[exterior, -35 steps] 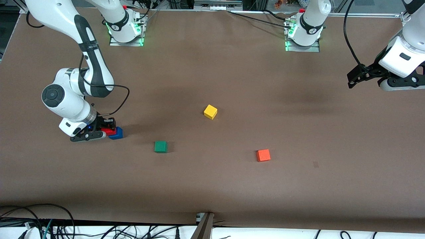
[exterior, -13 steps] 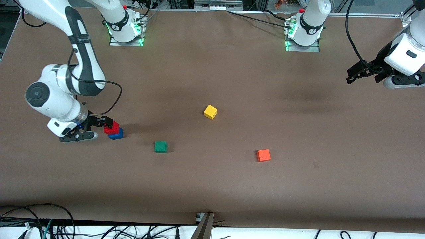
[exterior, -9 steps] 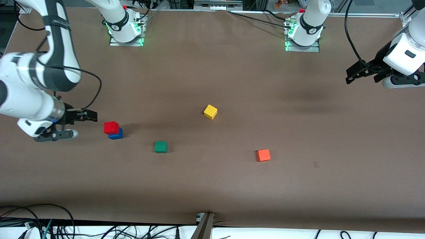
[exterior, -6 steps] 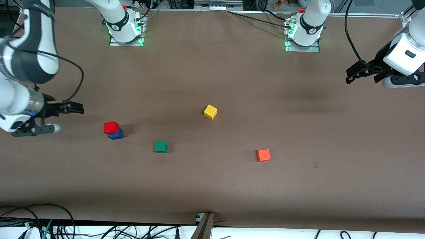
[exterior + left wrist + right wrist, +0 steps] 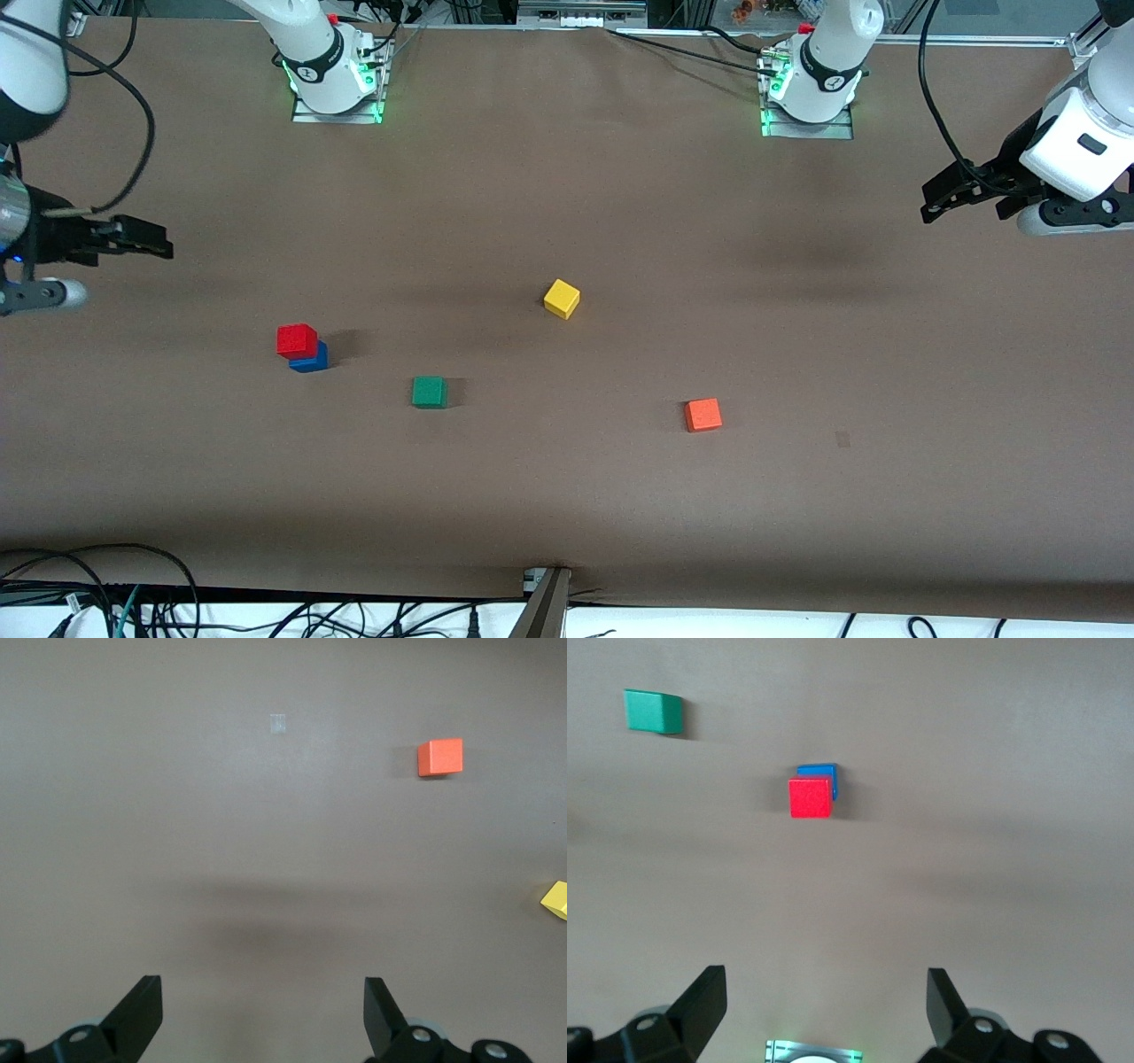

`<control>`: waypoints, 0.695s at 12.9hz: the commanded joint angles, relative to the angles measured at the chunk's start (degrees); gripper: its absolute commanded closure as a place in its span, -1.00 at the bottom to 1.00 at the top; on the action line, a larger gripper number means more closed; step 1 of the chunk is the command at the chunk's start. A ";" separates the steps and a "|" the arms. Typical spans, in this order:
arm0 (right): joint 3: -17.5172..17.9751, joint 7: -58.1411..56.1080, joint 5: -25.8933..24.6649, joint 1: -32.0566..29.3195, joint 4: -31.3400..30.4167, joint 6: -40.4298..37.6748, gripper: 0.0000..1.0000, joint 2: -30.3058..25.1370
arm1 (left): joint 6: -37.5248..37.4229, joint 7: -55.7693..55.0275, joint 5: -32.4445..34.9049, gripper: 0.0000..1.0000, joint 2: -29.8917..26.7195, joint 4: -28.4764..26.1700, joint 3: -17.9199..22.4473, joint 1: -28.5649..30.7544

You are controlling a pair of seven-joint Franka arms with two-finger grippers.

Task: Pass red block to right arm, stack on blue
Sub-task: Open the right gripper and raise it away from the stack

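Observation:
The red block (image 5: 296, 339) sits on top of the blue block (image 5: 312, 359), slightly offset, toward the right arm's end of the table. Both show in the right wrist view, the red block (image 5: 811, 797) covering most of the blue block (image 5: 821, 773). My right gripper (image 5: 146, 239) is open and empty, raised over the table's edge at the right arm's end, well clear of the stack; its fingers (image 5: 709, 997) stand wide apart. My left gripper (image 5: 961, 199) is open and empty, raised over the left arm's end of the table, where it waits; its fingers (image 5: 142, 1014) frame bare table.
A green cube (image 5: 429, 392) lies beside the stack toward the table's middle. A yellow cube (image 5: 562, 299) lies near the centre. An orange-red cube (image 5: 702, 414) lies nearer the front camera, toward the left arm's end. Cables run along the front edge.
My right gripper let go of the red block on the blue block, then drew back and up toward the right arm's end. The stack stayed put. The left arm barely moved.

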 commanded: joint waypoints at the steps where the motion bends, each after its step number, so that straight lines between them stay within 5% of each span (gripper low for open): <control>1: 8.62 -0.14 -2.35 -6.24 -7.98 0.04 -1.00 -8.58 | -1.49 -0.37 -0.69 -1.00 0.87 1.96 -0.05 -0.11; 4: 9.61 -0.06 -6.83 -7.84 -8.01 1.00 -1.00 -12.54 | -1.67 -0.37 -0.69 -1.00 0.87 1.96 -0.05 -0.11; 9: 10.75 -0.41 -6.92 -10.04 -9.50 0.14 -1.00 -13.79 | -1.93 -0.37 -0.69 -1.00 0.78 1.96 -0.05 -0.02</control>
